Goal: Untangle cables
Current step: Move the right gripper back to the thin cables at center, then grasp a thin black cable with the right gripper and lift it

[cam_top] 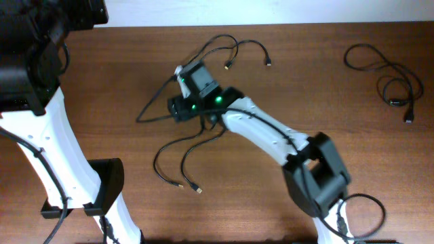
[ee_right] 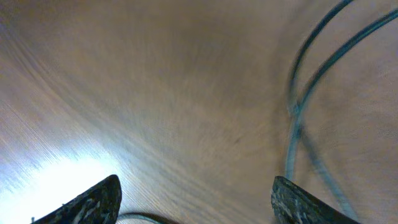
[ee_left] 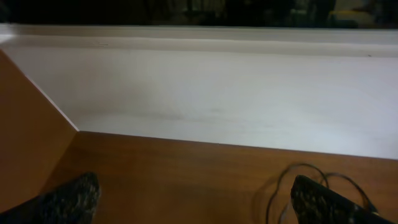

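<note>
Under the right pincer (cam_top: 182, 73) sprawl the cables (cam_top: 156, 161).

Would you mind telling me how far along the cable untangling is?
Done: one cable lies apart at the table's right end. In hand: the right gripper, open and holding nothing, hovers at the central tangle. To do: that tangle crosses under the arm and needs separating; the left gripper is open too.

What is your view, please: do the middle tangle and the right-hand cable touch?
Apart: overhead view shows bare table between tangle and right-hand cable.
</note>
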Controlling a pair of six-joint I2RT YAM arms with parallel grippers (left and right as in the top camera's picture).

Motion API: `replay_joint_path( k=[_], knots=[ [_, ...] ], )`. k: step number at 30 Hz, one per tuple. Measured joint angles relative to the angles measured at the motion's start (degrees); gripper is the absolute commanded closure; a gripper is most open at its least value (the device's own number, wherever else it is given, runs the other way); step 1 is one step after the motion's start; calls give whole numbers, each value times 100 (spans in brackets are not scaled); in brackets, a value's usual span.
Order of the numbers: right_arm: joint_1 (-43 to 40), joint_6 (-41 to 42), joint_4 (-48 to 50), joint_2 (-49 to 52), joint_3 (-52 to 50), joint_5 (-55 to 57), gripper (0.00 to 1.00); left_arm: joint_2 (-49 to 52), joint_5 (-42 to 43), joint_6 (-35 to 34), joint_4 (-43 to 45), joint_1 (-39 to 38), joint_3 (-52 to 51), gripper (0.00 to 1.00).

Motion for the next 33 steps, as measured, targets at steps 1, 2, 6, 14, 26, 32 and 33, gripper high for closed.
replay_joint_path(
  k=[1, 2, 6, 14, 26, 32, 33],
  knots=[
    [50, 22, 2, 118, 0, -2, 38, 0, 37, -2, -31, 0, 0, 1],
    [116, 15, -2, 295, 0, 7, 38, 0, 96, 0, -111, 0, 0, 1],
    [92, 11, -9, 417, 0, 299, 38, 0, 140, 0, -129, 0, 0, 1],
    [-568, 11, -426, 417, 46, 448, 37, -2, 817, -2, 52, 0, -232, 1],
    [-501, -243, 610, 417, 216, 588, 30, 63, 1495, -2, 826, -153, -1182, 1],
    [-866, -334, 1200, 492, 345, 710, 20, 63, 1652, -2, 826, -168, -1182, 1],
    [-870, -328, 1252, 566, 361, 710, 18, 63, 1655, -2, 824, -179, -1182, 1]
  ],
)
